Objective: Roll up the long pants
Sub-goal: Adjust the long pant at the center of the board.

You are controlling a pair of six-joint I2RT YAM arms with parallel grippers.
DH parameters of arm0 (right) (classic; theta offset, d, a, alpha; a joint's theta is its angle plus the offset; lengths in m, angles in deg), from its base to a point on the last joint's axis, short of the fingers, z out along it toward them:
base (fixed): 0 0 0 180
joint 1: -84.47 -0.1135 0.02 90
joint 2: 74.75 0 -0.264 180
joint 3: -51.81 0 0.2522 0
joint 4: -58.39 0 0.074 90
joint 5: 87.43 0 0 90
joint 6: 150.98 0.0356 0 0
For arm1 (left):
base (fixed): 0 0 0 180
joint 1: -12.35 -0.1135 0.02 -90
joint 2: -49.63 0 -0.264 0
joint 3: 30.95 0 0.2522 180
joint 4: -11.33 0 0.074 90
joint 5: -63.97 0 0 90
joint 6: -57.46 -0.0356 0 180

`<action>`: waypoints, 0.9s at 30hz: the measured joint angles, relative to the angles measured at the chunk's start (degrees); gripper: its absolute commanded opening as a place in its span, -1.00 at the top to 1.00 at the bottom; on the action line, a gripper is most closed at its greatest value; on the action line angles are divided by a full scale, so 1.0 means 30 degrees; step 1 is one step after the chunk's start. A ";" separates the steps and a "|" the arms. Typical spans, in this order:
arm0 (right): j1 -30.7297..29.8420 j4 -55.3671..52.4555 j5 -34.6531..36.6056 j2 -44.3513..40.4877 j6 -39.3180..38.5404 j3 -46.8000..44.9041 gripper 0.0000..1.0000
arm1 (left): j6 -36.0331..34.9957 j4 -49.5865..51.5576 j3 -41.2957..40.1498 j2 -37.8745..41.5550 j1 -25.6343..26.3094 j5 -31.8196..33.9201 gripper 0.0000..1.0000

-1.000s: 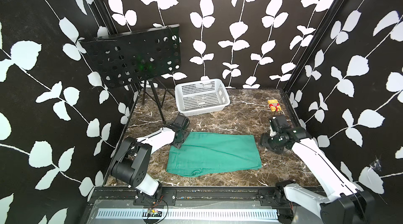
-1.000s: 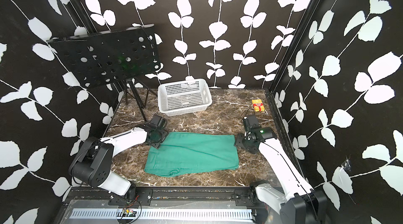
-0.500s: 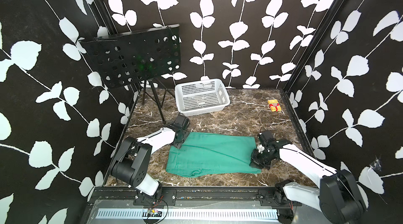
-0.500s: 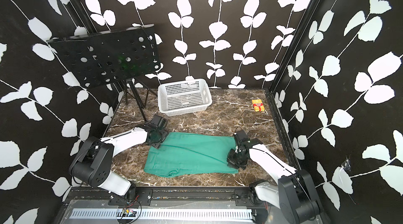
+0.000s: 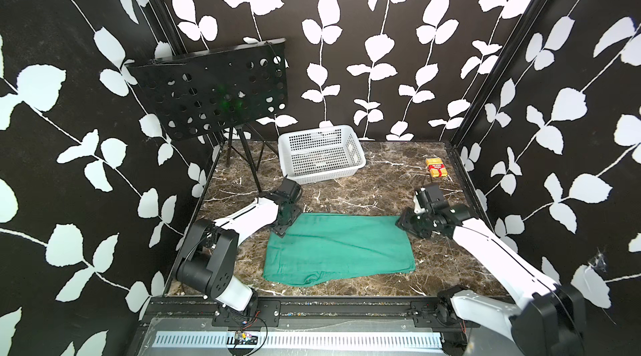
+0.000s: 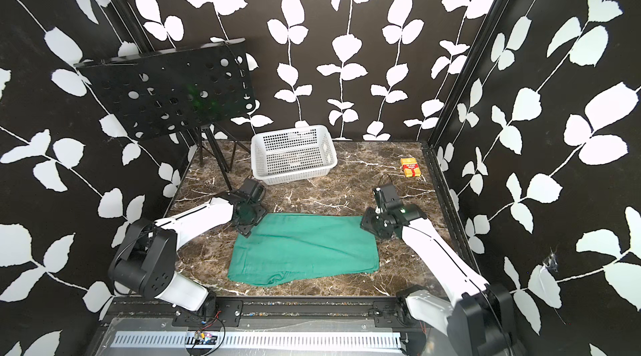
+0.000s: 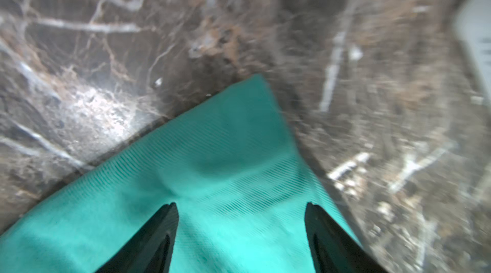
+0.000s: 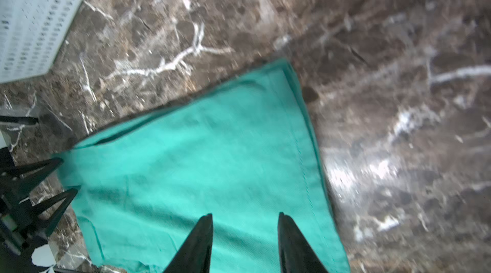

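The left hand (image 7: 240, 205) is released: in its wrist view the two dark fingers (image 7: 159, 234) stand wide apart with nothing pinched between them. Teal cloth lies flat beneath and between them. In both top views this hand (image 5: 282, 229) (image 6: 244, 231) sits at the far corner of the long pants (image 5: 338, 250) on the left arm's side, right at the cloth's edge. Whether the tips press on the fabric cannot be told.

The right hand (image 8: 245, 214) is also released. Its fingers (image 8: 196, 245) stand apart, though with a narrower gap, and smooth cloth shows between them with none of it gripped. In both top views it (image 5: 402, 222) (image 6: 364, 224) sits at the pants' other far corner, on the right arm's side.

The long pants (image 6: 305, 250) lie flat on the marbled brown tabletop (image 5: 364, 194), folded into a rough rectangle with no part rolled. The far edge, between the two hands, runs straight. The near edge is rumpled, with a small bunch of cloth towards the left arm's side. The right wrist view shows the pants (image 8: 199, 165) as stacked layers along one side, with the left hand's fingers (image 8: 34, 170) at the far corner.

Beyond the pants' far edge, well apart from it, stands a white basket (image 5: 322, 177) (image 6: 295, 177). A black perforated music stand (image 5: 215, 94) rises beyond the pants on the left arm's side. A small yellow and red box (image 5: 436, 167) (image 6: 411, 167) lies beyond them on the right arm's side.
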 measured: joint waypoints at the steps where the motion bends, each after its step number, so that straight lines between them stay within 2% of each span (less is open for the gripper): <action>1: 0.0000 0.0255 -0.0015 0.0962 -0.0029 0.0270 0.30 | -0.0066 0.0066 0.0153 0.0189 0.0022 0.0000 -0.57; 6: 0.0080 0.1435 -0.0189 0.5275 0.0117 0.0444 0.38 | -0.0102 0.0466 0.0284 0.1683 0.0197 0.0022 -0.56; 10: 0.0372 0.2324 -0.0568 0.7322 0.0168 0.0597 0.35 | -0.0284 0.1020 -0.0219 0.3133 0.0255 0.0495 -0.52; 14: 0.0750 0.2229 -0.1013 0.8990 -0.0138 0.2157 0.33 | -0.1027 0.1501 -0.1180 0.5588 0.0306 0.1647 -0.49; 21: 0.1377 0.1574 -0.0517 1.2568 -0.1712 0.6907 0.17 | -0.3104 0.1763 -0.2368 0.9748 0.0299 0.2637 -0.47; 27: 0.2331 0.1319 0.0197 1.5504 -0.3373 1.2466 -0.10 | -0.4896 0.1311 -0.3738 0.9304 0.0197 0.0962 -0.53</action>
